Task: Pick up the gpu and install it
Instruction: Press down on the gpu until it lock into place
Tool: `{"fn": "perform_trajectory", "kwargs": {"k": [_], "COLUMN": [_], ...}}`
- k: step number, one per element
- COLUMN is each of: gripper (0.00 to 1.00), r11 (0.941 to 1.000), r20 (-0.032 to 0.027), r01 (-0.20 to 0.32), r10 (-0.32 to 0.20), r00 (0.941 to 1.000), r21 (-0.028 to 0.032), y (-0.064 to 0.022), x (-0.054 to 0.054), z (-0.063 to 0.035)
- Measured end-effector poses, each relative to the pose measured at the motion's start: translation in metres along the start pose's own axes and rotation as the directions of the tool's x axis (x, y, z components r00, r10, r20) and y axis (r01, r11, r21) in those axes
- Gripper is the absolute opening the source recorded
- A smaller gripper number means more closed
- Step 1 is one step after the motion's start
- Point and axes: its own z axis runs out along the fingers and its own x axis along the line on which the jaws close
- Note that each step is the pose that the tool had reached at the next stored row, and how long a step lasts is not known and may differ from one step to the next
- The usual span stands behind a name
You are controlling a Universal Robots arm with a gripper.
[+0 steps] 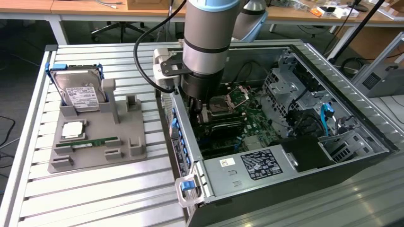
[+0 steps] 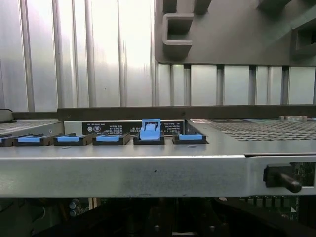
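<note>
PSU [image 1: 262, 164]: nearest in the exterior view, label up, at the case's front end.
Case [image 1: 353, 118]: open, lying on the slatted table [image 1: 94, 194].
Gripper [image 1: 200, 113]: closed - reaching down inside the case by its wall on the exterior view's left.
GPU [image 1: 221, 127]: dark card down in the case on the motherboard, right under the gripper - contact unclear.
Clips [image 2: 150, 132]: blue, along the case edge; one raised.
Tray [image 1: 129, 146]: grey, beside the case, holding a RAM stick [image 1: 94, 142].
Drive [image 1: 81, 92]: farther back, propped on the tray.

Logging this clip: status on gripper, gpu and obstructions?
Gripper shut, down inside open computer case, over motherboard. Gpu hidden from here; grip unconfirmed. Hard drive on grey holder.
</note>
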Motion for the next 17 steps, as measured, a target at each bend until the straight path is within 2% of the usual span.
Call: {"fn": "perform_trajectory", "kwargs": {"k": [6, 8, 12, 14, 17], "gripper": [0.11, 0.11, 0.11, 0.11, 0.11], "r11": [1.0000, 1.0000, 1.0000, 1.0000, 1.0000], "r20": [-0.0001, -0.0001, 0.0001, 0.0001, 0.0005], "r01": [0.000, 0.000, 0.000, 0.000, 0.000], "r10": [0.000, 0.000, 0.000, 0.000, 0.000], "r00": [1.0000, 1.0000, 1.0000, 1.0000, 1.0000], "r21": [-0.0001, 0.0001, 0.0001, 0.0000, 0.0006], "y": [-0.0001, -0.0003, -0.0008, -0.0008, -0.0001], "x": [0.000, -0.001, -0.001, -0.001, -0.001], "z": [-0.0011, -0.0076, -0.0272, -0.0323, -0.0333]}}
